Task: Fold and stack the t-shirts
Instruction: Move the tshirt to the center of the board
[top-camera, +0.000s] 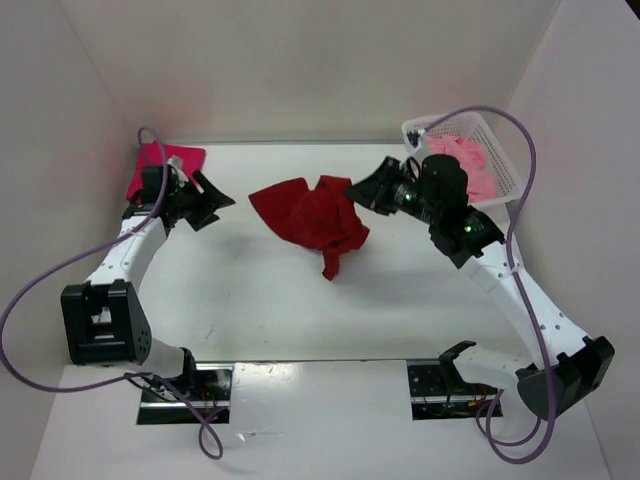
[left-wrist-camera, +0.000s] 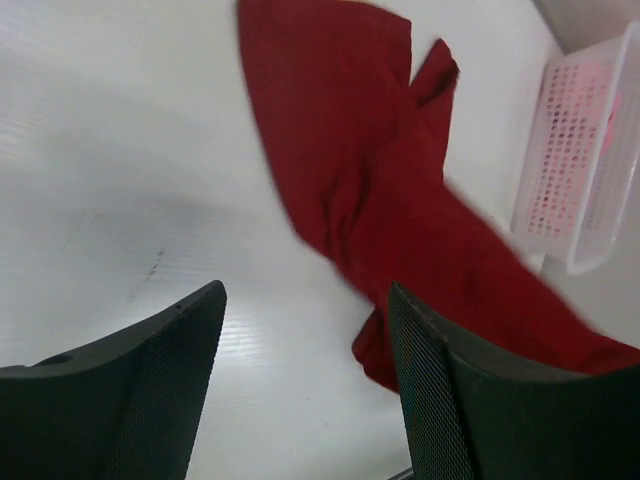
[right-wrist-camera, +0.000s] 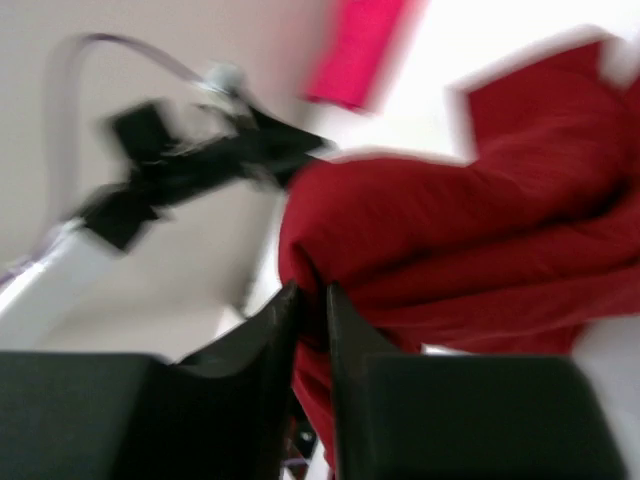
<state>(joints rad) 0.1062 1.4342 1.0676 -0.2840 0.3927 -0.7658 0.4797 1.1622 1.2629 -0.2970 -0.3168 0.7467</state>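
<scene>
Left hand (left-wrist-camera: 305, 300): fingers spread wide, nothing between them, over bare desk (top-camera: 260, 300), left of the dark red shirt (top-camera: 315, 215). Right hand (right-wrist-camera: 312, 300): fingers nearly together, a fold of the dark red shirt pinched in the narrow slot; wrist view is blurred. Dark red shirt is crumpled, unfolded, mid-desk toward the far side, with the right hand at its right edge. Crimson-pink shirt (top-camera: 165, 165) lies at the far left corner of the desk, just behind the left arm. Light pink shirt (top-camera: 465, 160) is bunched inside the white mesh basket (top-camera: 505, 150) at the far right corner.
</scene>
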